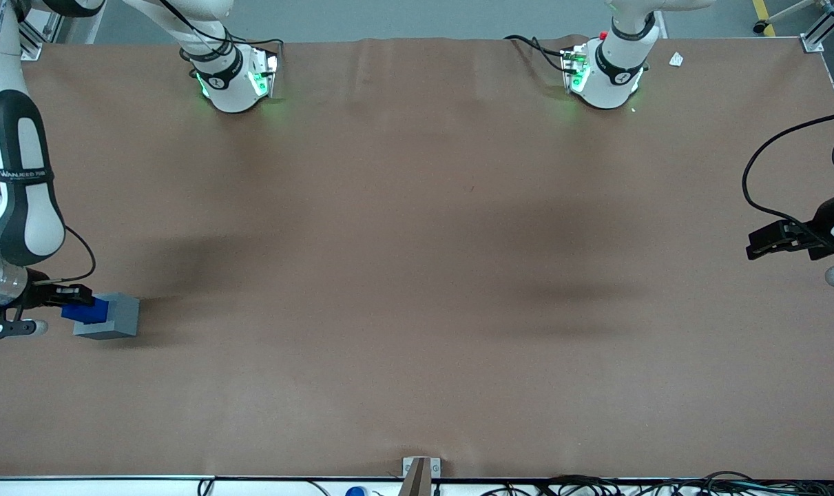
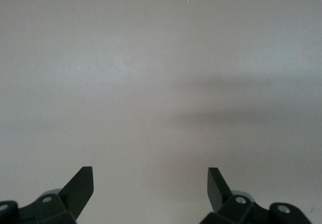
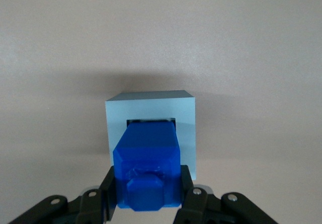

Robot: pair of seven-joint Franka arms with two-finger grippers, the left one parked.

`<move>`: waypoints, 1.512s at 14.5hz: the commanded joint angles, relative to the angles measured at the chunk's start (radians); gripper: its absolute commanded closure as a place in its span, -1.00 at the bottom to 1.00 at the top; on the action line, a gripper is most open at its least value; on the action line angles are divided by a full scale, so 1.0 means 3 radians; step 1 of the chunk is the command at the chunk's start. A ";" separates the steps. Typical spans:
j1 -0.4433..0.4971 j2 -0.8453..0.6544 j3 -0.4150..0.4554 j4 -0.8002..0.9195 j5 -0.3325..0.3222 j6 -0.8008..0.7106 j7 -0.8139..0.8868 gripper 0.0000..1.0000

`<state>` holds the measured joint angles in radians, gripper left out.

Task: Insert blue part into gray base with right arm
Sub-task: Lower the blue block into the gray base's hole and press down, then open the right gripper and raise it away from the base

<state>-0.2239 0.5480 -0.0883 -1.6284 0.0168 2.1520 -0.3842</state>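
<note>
step: seating | gripper (image 3: 148, 204) clamped on blue part (image 3: 147, 171), directly above gray base (image 3: 151, 128) at the working arm's end of the table (image 1: 417, 275) | part's lower end at base's recess | advice: keep it square, descend slowly, release only once seated

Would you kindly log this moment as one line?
gripper: shut on blue part | blue part: lower end entering gray base recess | base: on table, working arm's end
</note>
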 commanded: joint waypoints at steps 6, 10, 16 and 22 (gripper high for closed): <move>-0.0041 0.0070 0.0044 0.0059 0.0010 -0.0030 0.0038 0.99; -0.0041 0.0086 0.0044 0.0059 0.0010 -0.0030 0.0038 0.96; -0.0026 0.0091 0.0044 0.0085 0.0010 -0.0035 0.0033 -1.00; 0.0081 -0.0231 0.0069 0.0365 0.0015 -0.0857 0.0247 -1.00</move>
<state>-0.2171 0.5425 -0.0757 -1.5501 0.0169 2.0012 -0.3622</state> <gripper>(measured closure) 0.000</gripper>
